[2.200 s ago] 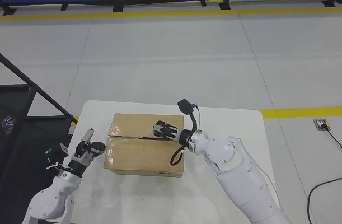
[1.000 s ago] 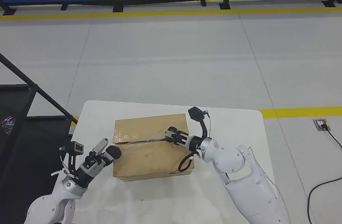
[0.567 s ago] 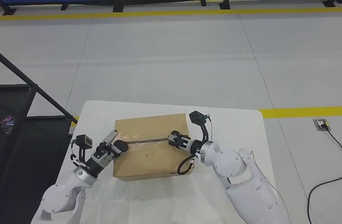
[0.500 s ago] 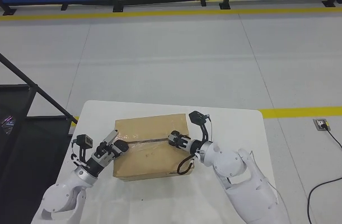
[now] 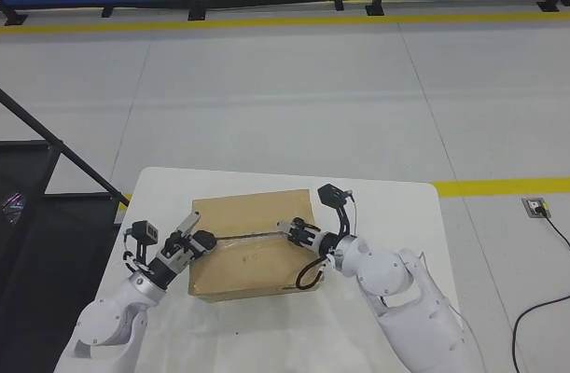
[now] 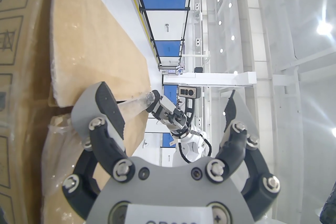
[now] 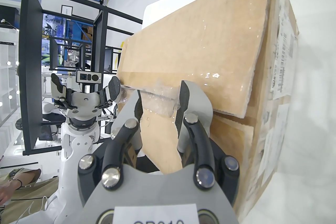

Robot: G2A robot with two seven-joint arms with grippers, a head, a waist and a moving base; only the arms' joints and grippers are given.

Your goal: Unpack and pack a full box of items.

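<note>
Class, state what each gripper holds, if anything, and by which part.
Right gripper holds nothing, partly open around the crumpled part of the clear tape on the box seam. Left gripper: open, holding nothing.

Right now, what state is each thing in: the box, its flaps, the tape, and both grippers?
box, upright on the table, not yet opened.
top flaps, both down, meeting along the middle seam.
clear tape, crumpled and partly lifted off the seam.
right gripper, partly open around the clear tape at the seam.
left gripper, open, at the box's end by the seam.
</note>
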